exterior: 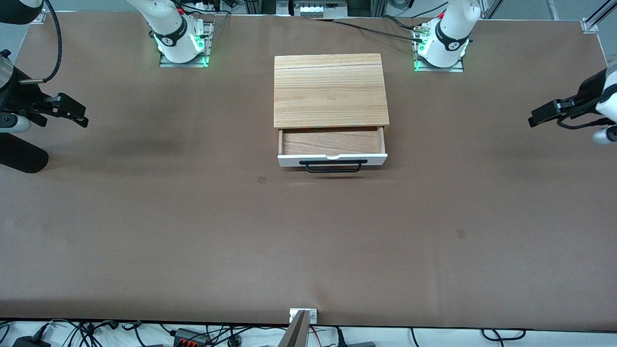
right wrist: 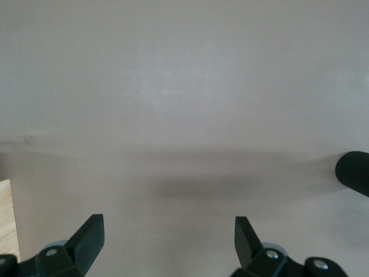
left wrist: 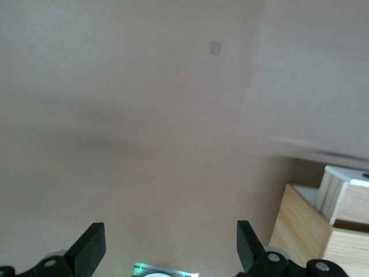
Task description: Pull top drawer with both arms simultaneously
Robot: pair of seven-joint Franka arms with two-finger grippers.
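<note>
The brown counter [exterior: 193, 231] fills nearly the whole room view, with the two arm bases standing along its edge farthest from the front camera.

The cabinet [exterior: 330, 89], a light-wood box, sits on the counter between those bases, its front turned toward the front camera. From the left wrist view a corner of the cabinet [left wrist: 300, 222] shows off to one side.

The drawer [exterior: 332, 148] stands pulled out of the cabinet's front, nearer to the front camera than the box itself. Its brown wooden inside lies open to view, and its white front panel faces the camera with a small half-round notch in the top edge. In the left wrist view the white edge of the drawer [left wrist: 346, 193] pokes out past the cabinet.

The handle [exterior: 333, 165], a wide black bar, runs across the drawer's front panel, and nothing touches it.

The left gripper [exterior: 547, 113] hangs over the counter at the left arm's end, well apart from the drawer. Its fingers [left wrist: 92, 245] stand wide apart and hold nothing.

The right gripper [exterior: 70, 113] hangs over the counter at the right arm's end, also well apart from the drawer. Its fingers [right wrist: 90, 235] are spread wide too, with only bare counter between them.
</note>
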